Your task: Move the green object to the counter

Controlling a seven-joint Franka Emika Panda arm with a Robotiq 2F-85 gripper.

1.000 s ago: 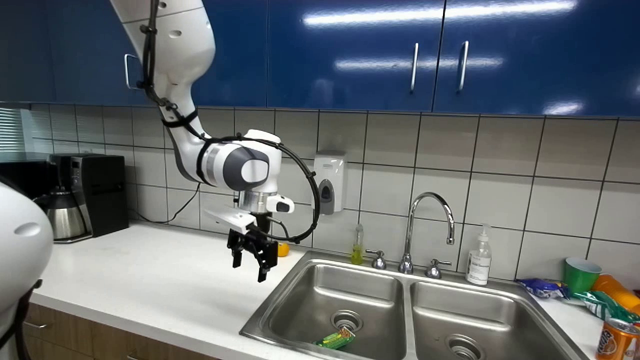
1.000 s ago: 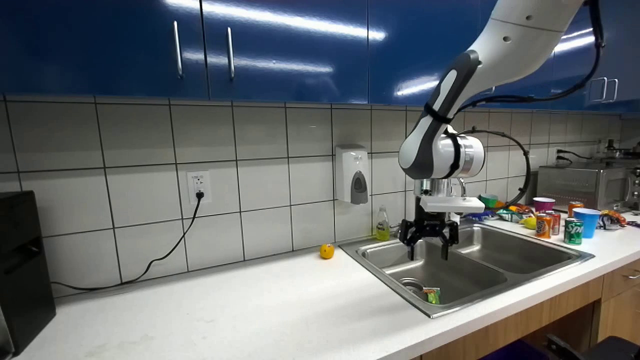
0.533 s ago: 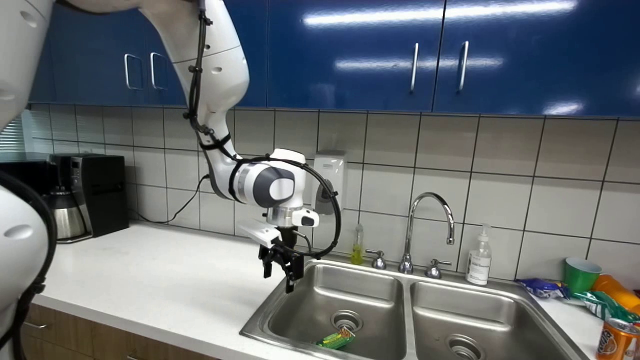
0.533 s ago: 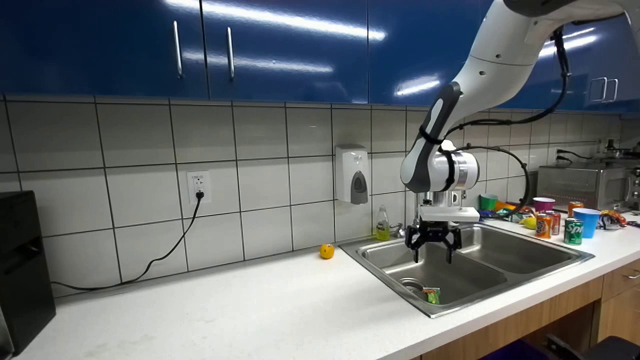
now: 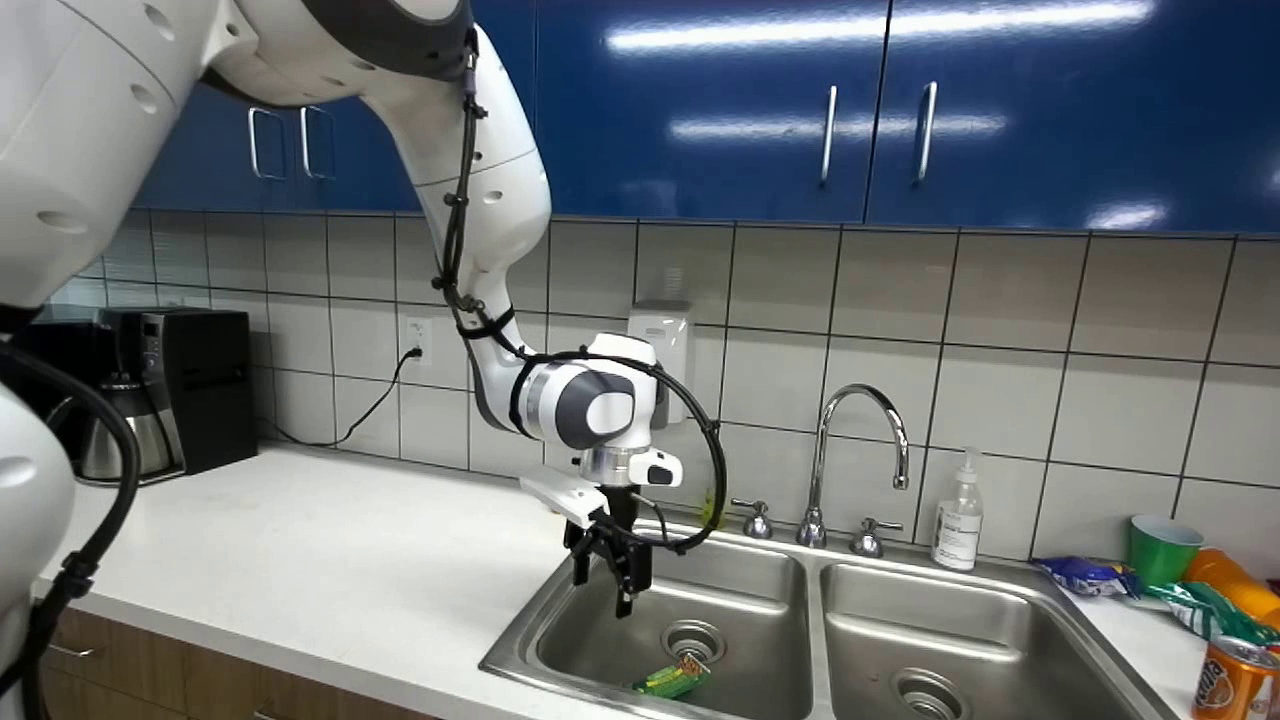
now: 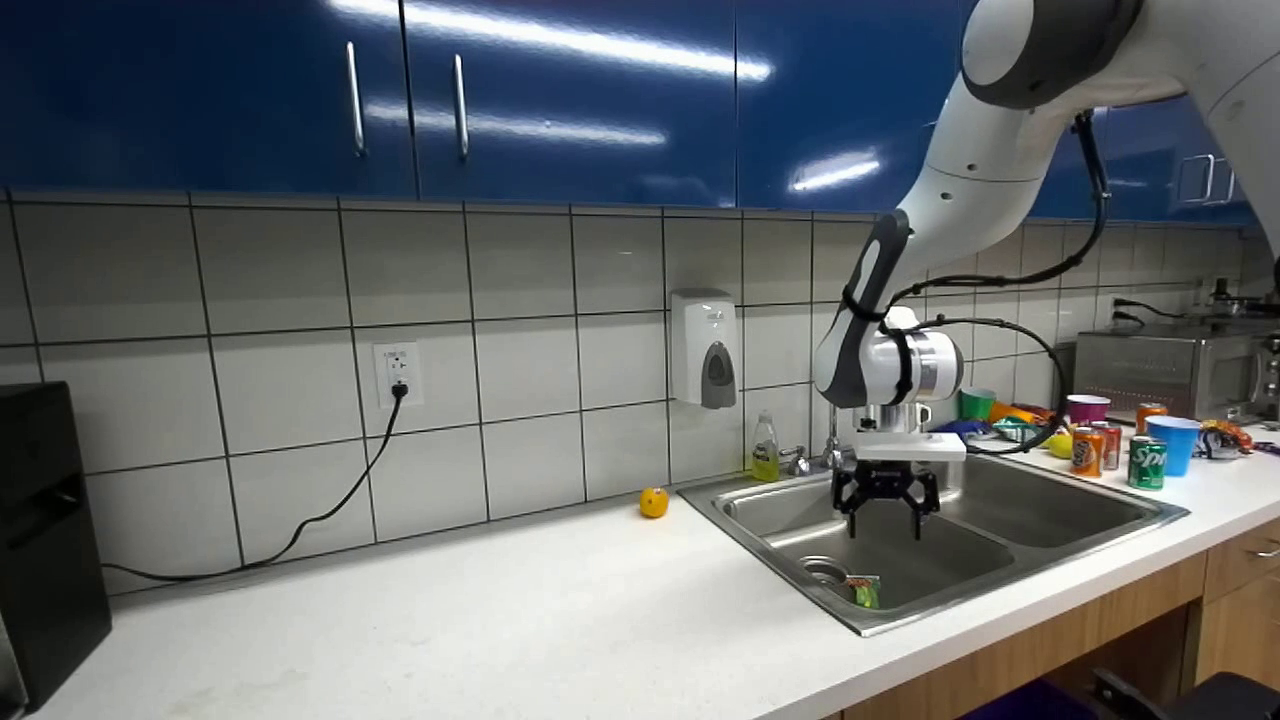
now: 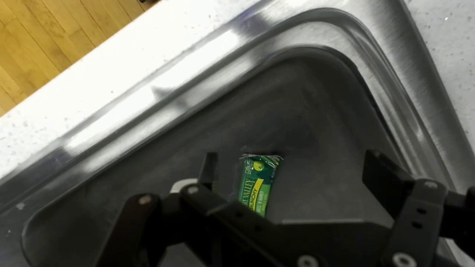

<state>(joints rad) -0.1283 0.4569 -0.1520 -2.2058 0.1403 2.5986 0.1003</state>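
The green object is a green and yellow snack bar wrapper. It lies on the bottom of the left sink basin in both exterior views [image 5: 672,681] [image 6: 865,592]. In the wrist view the green bar [image 7: 257,185] shows between the fingers, nearer the left finger, its lower end hidden behind the gripper. My gripper [image 5: 602,590] is open and empty, pointing down above the basin, apart from the bar. It also shows in an exterior view [image 6: 885,530] and in the wrist view [image 7: 293,172]. The white counter [image 5: 330,560] lies beside the sink [image 6: 780,567].
A chrome faucet [image 5: 815,470] stands behind the sink. A soap bottle [image 6: 765,450] and an orange ball-like item [image 6: 654,502] sit near the wall. Cups, cans and wrappers crowd the far counter, among them a green can [image 6: 1147,463]. A coffee maker [image 5: 190,390] stands at the far end.
My gripper has moved from over the counter's edge to over the sink basin and has come lower. It stays open. The green bar has not moved.
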